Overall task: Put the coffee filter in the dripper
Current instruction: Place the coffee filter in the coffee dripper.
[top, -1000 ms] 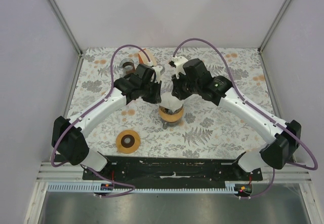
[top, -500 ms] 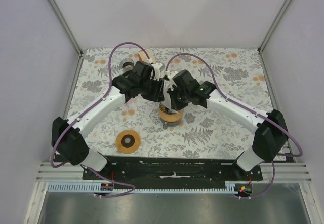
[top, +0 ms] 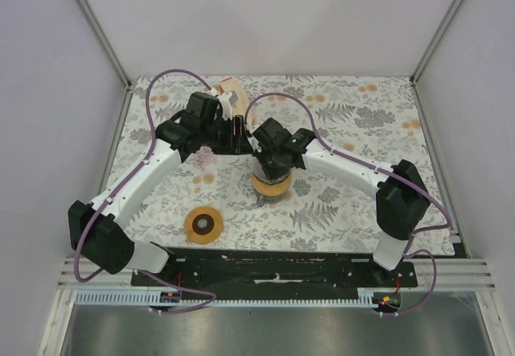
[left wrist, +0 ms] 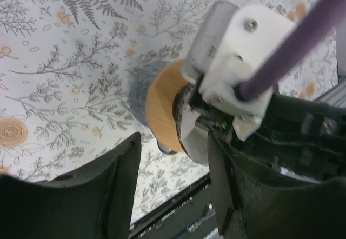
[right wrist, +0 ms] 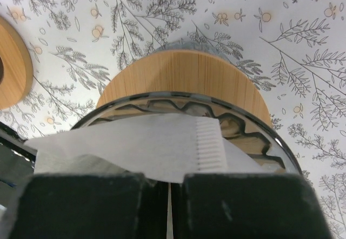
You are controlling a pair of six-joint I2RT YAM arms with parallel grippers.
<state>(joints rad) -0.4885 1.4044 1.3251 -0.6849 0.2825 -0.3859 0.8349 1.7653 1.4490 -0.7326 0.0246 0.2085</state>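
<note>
The dripper is a glass cone in a wooden collar, standing mid-table. My right gripper hangs right over it, shut on the white paper coffee filter. In the right wrist view the filter is pinched between the closed fingers of the gripper, its lower part inside the dripper's ribbed glass rim. My left gripper is open and empty just left of the dripper. In its wrist view, the gripper faces the wooden collar and the right gripper's white body.
A wooden ring with a dark centre lies front left of the dripper and shows at the left edge of the right wrist view. A peach-coloured object stands at the back behind the left wrist. Walls enclose the table.
My right gripper has moved down and settled over the dripper with the filter. My left gripper has drawn back up and to the left, away from the filter.
</note>
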